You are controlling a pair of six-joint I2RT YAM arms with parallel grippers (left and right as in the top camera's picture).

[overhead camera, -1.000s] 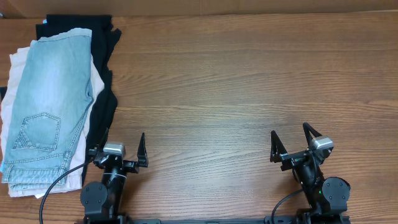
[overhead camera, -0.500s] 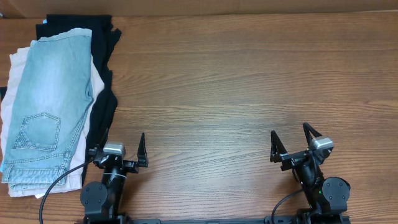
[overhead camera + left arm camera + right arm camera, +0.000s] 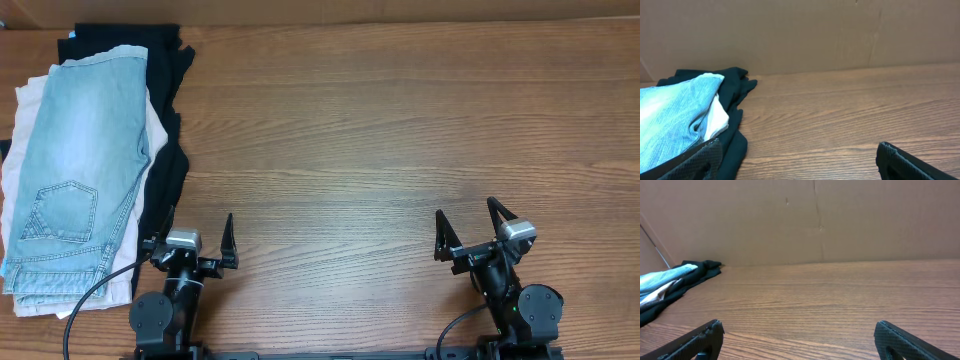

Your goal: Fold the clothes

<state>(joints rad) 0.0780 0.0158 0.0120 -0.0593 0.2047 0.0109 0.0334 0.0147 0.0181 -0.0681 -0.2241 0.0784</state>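
While shorts (image 3: 75, 165) lie flat atop pile (image 3: 160, 190) at table's (image 3: 380, 130) left edge, left fingers (image 3: 228, 232) and right fingers (image 3: 440, 230) stand spread, empty, clear of cloth. One pocket showing: perhaps halved lengthwise already; further folds likely left. Overhead gives pocket, whole outline; left wrist only layered far edge.

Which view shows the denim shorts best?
Overhead: the denim shorts show nearly whole from above, with the outline and pocket stitching clear. The left wrist view catches only one end at its left edge. The right wrist view shows just a distant blue sliver.
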